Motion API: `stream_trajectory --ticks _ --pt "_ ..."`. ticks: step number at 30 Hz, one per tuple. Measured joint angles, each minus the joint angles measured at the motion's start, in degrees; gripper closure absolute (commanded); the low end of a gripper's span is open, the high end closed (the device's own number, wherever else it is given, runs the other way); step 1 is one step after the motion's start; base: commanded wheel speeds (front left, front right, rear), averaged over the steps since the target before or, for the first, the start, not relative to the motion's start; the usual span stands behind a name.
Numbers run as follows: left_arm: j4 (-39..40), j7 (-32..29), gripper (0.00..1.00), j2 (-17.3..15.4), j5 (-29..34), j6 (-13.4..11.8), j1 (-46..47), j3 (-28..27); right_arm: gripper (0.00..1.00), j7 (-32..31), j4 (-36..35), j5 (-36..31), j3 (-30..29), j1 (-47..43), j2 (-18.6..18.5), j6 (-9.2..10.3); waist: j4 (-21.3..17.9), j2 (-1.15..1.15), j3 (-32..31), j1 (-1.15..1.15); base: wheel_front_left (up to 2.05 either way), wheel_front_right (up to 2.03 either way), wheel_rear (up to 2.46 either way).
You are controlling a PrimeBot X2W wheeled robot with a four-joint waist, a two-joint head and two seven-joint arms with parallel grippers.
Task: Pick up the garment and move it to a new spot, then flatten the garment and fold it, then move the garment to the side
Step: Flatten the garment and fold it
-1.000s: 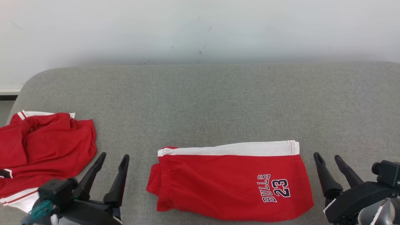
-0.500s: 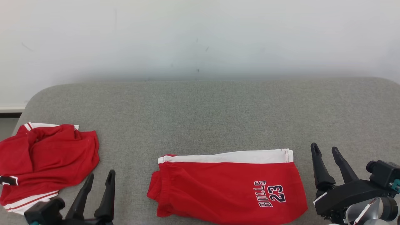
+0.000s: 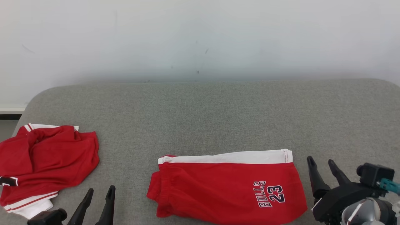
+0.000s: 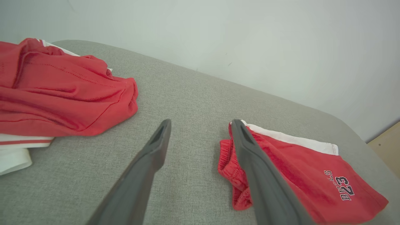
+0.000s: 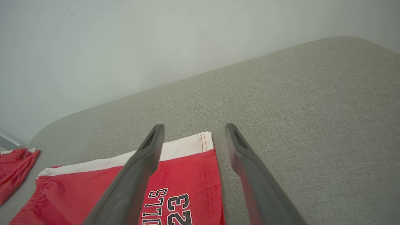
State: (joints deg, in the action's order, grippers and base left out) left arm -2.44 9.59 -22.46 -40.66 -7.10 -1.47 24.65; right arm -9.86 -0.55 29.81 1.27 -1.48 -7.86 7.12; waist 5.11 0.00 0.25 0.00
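**A:** Head view. Where is the garment?

**B:** The shorts point(image 3: 228, 187) lie folded flat on the grey surface point(image 3: 200, 118), low and centre. Their long axis runs left to right, with the waistband toward the robot's left and the printed hem toward its right. A crumpled red garment point(image 3: 47, 162) sits well apart at the far left.

**A:** And the arms?

**B:** The left end effector point(image 3: 100, 189) has its fingers apart and is empty, with bare surface between it and the waistband. The right end effector point(image 3: 320, 160) is spread, empty and just beside the hem end, so the right arm is nearer.

**A:** Left wrist view?

**B:** The left end effector point(image 4: 201, 122) is wide, and grey cloth and part of the shorts' waistband end show between its fingers. The rest of the shorts point(image 4: 300, 175) lies off to the right-hand side. One finger crosses the waistband in the picture, but I cannot tell whether it touches.

**A:** Right wrist view?

**B:** The right end effector point(image 5: 194, 126) is wide and holds nothing. The white-banded hem corner of the shorts point(image 5: 187, 175) shows between its fingers.

**A:** Judgement?

**B:** The fold looks done and the move aside remains. Each arm would close inward along the long axis to take an end.
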Motion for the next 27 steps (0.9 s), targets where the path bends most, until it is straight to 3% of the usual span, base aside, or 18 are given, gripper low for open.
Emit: stream_trajectory --ticks 10,19,27 --pt "1.51 -3.21 0.0 1.25 1.36 -0.01 -0.34 0.66 0.0 -17.9 4.9 -2.5 3.01 4.27 -4.33 0.2 0.53 0.0 0.79 0.0 0.0 0.0 0.0" --pt "2.35 -5.78 0.0 1.99 2.96 -0.01 -0.34 0.66 0.0 -30.6 11.16 -3.83 -0.44 9.29 -4.13 0.2 2.37 0.0 1.36 0.0 0.0 0.0 0.0" --pt "3.02 -7.68 0.0 2.16 3.41 -0.01 -0.25 0.51 0.0 -37.76 15.27 -4.93 -2.85 11.98 -2.31 0.2 4.11 0.0 2.16 0.0 0.0 0.0 0.0"
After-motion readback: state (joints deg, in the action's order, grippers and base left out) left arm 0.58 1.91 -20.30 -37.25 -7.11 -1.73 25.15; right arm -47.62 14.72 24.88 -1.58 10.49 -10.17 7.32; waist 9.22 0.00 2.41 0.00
